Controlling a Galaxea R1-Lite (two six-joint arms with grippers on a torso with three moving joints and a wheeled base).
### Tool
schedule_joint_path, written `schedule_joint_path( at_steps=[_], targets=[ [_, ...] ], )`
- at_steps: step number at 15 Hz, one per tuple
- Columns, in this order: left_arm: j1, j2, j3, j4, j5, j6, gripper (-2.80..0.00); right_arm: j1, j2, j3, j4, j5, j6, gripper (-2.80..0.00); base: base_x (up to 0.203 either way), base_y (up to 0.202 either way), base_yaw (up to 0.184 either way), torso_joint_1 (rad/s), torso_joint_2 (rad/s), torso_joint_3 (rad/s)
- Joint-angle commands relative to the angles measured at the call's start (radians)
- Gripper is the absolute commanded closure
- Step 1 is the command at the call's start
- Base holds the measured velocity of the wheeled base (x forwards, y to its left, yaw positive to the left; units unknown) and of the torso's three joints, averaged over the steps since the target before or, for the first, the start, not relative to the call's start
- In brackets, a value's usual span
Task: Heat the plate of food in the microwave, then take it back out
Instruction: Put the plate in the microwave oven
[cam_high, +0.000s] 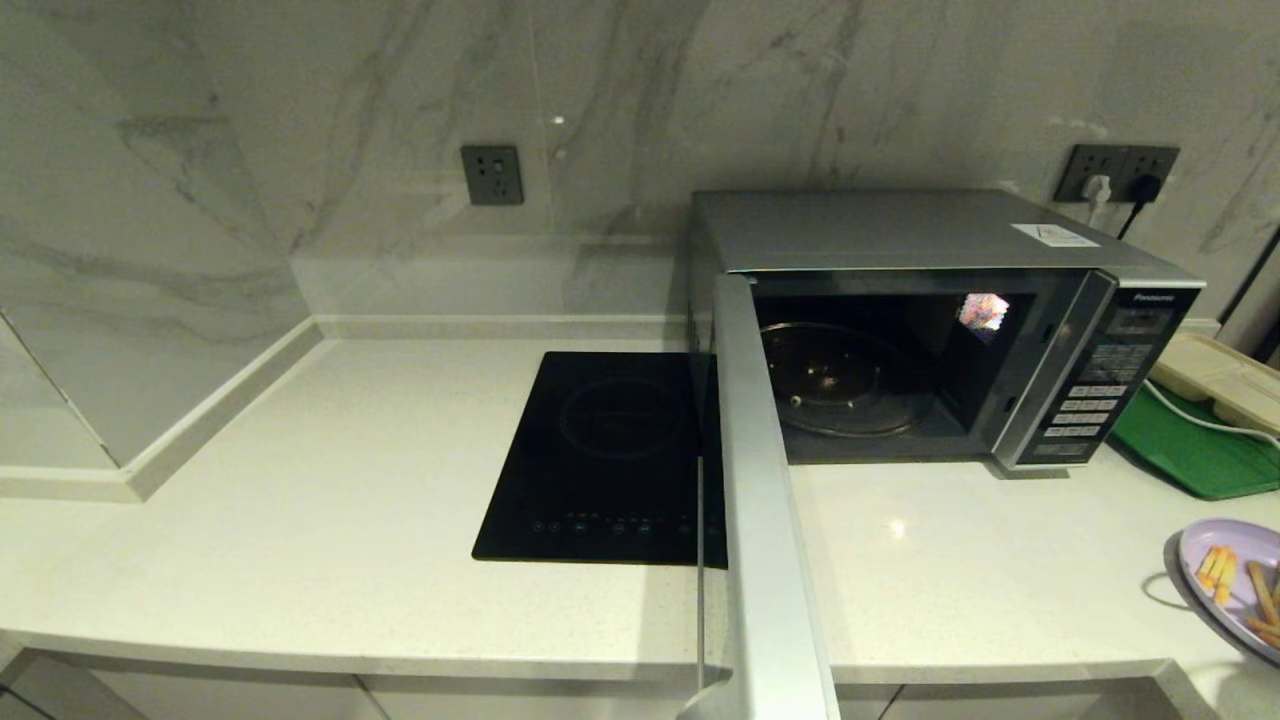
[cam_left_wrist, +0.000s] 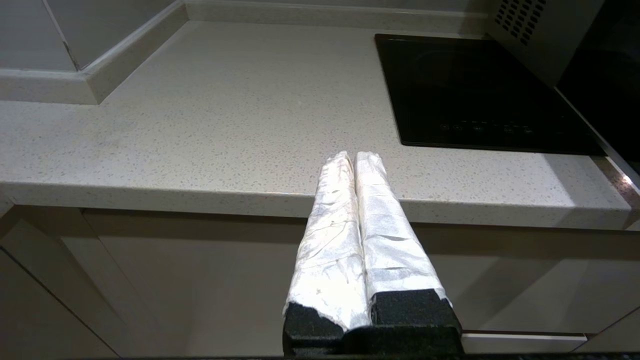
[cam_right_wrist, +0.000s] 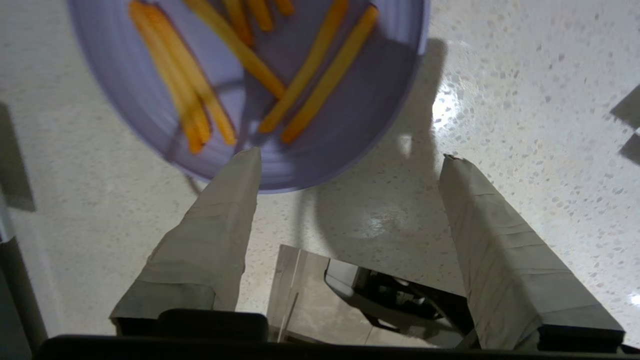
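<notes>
Right claw (cam_right_wrist: 350, 157) apart above the plate (cam_right_wrist: 350, 125): straddle its 6 o'clock rim, lift level toward the open microwave (cam_high: 940, 330); left claw (cam_left_wrist: 355, 157) together.

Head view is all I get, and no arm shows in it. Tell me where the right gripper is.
Observer: The right gripper is over the counter beside the plate of food, fingers spread apart and holding nothing.
Operator: Report the left one.
Observer: The left gripper is parked at the counter's front edge, fingers together, empty.
Operator: Say how the fries lie.
Observer: The orange fries lie loose across the plate, some crossing one another.
</notes>
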Motion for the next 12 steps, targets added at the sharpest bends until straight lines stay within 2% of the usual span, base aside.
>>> schedule_joint_path(
  at_steps=[1,4,12],
  targets=[
    [0.000,0.000,0.000,0.000,0.000,-0.001,0.00,-0.006,0.014,0.083,-0.044,-0.001,0.022,-2.80,0.000,0.000,0.000,0.000,0.00,0.000],
    [0.000,0.000,0.000,0.000,0.000,-0.001,0.00,-0.016,0.018,0.193,-0.197,-0.025,0.025,-2.80,0.000,0.000,0.000,0.000,0.00,0.000],
    [0.000,0.000,0.000,0.000,0.000,-0.001,0.00,-0.128,0.070,0.253,-0.296,-0.023,0.030,-2.80,0.000,0.000,0.000,0.000,0.00,0.000]
  ],
)
